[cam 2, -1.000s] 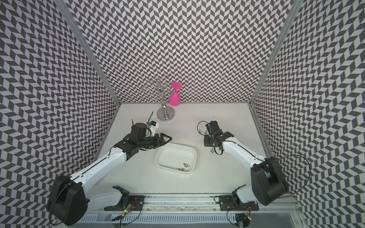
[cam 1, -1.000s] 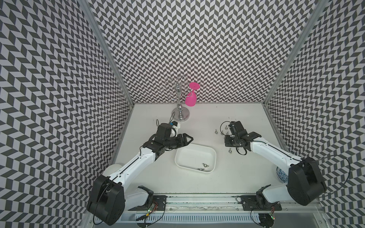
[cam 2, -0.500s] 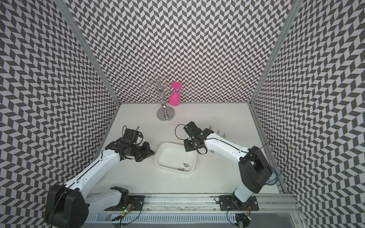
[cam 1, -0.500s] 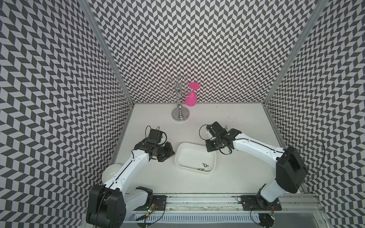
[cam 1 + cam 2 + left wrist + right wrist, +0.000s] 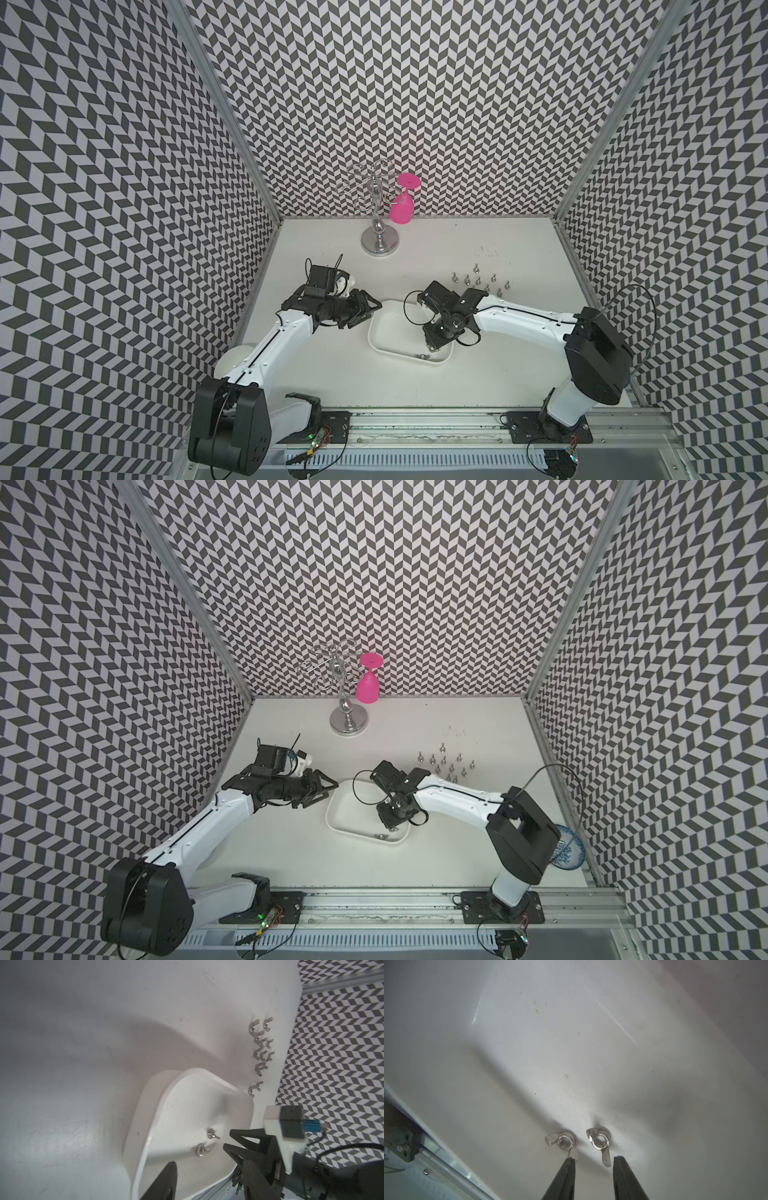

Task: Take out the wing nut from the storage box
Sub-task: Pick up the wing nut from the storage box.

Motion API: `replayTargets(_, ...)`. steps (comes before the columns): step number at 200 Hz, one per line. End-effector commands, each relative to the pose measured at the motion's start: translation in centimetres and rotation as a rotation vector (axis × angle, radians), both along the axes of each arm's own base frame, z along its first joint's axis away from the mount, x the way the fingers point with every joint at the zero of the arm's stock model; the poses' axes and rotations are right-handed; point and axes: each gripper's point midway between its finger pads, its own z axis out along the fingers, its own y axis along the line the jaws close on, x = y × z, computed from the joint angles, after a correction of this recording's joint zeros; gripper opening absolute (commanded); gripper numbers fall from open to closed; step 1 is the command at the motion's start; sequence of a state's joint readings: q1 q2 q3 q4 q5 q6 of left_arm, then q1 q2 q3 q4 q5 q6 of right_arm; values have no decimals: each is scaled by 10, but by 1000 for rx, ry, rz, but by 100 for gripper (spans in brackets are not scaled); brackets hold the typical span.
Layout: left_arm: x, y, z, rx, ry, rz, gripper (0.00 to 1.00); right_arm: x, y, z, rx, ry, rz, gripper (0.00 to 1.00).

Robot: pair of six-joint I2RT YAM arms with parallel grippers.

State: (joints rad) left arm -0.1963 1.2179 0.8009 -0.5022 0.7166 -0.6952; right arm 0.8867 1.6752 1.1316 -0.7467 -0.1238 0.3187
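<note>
Progress: a cluster of loose wing nuts (image 5: 478, 283) lies out on the surface (image 5: 332, 386), right of centre in both top views. I judge these as already removed. Two more sit in the storage box (image 5: 388, 338), mid-frame, side by side near its lower right wall. The job reads as mostly done, with two to go.

Right hand (image 5: 594, 1159) hangs over the box, fingers parted a little, holding nothing. One wing of the target wing nut (image 5: 600, 1144) lies between the tips. The neighbour nut (image 5: 560, 1142) overlaps one tip in the right wrist view; contact cannot be told.

Left hand (image 5: 372, 316) hovers just beside the box's left rim, partly open and empty.

Room: tight. The nuts are close to each other and to the wall, so closing may catch both. Bare surface lies between box and cluster. The glass rack (image 5: 376, 216), upper centre, is well apart.
</note>
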Motion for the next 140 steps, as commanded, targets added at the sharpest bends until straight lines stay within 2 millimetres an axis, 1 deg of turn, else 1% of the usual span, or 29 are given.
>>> replayTargets(1,12,-22,45,-134,-153,-99,55,4,9,-6,7,-31,44,36)
replayTargets(11,10,-26,47,-149,-155,-108,55,3,12,-8,14,-23,54,36)
replayTargets(33,7,-27,40,-139,-133,-106,55,0,17,-15,27,-4,75,36)
replayTargets(55,5,-28,40,-145,-130,-104,55,3,11,-23,-19,-17,79,36)
replayTargets(95,5,-28,42,-146,-130,-100,55,2,7,-37,-48,-16,98,35)
replayTargets(113,5,-28,42,-145,-131,-96,55,4,9,-40,-46,-19,102,35)
replayTargets(140,4,-28,41,-136,-125,-95,54,1,15,-45,-30,8,112,33)
